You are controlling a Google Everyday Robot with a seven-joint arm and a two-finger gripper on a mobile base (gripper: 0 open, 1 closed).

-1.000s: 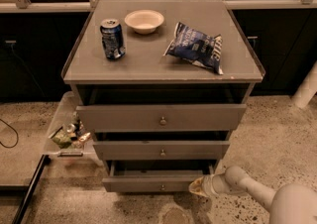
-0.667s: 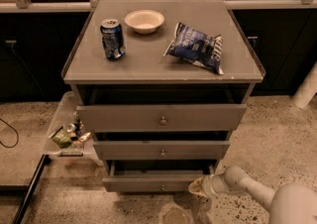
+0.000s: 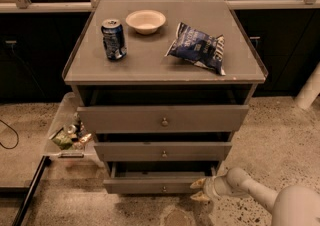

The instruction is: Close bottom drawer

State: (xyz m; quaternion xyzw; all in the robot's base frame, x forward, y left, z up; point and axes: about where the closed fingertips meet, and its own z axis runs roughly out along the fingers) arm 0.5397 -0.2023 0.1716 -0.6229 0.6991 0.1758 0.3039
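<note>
The bottom drawer (image 3: 150, 185) is the lowest of the grey cabinet's three drawers. It stands pulled out a little, with a dark gap showing above its short grey front and a small round knob (image 3: 164, 188) in the middle. My gripper (image 3: 199, 190) is low on the right, at the drawer front's right end, its pale fingers (image 3: 198, 184) spread apart and pointing left toward the front. It holds nothing. The white arm (image 3: 260, 197) runs off to the lower right.
The middle drawer (image 3: 162, 151) and top drawer (image 3: 162, 119) also stand partly out. On the cabinet top are a blue can (image 3: 113, 39), a white bowl (image 3: 145, 21) and a blue chip bag (image 3: 197, 47). A clear bin (image 3: 67, 132) with small items hangs on the left.
</note>
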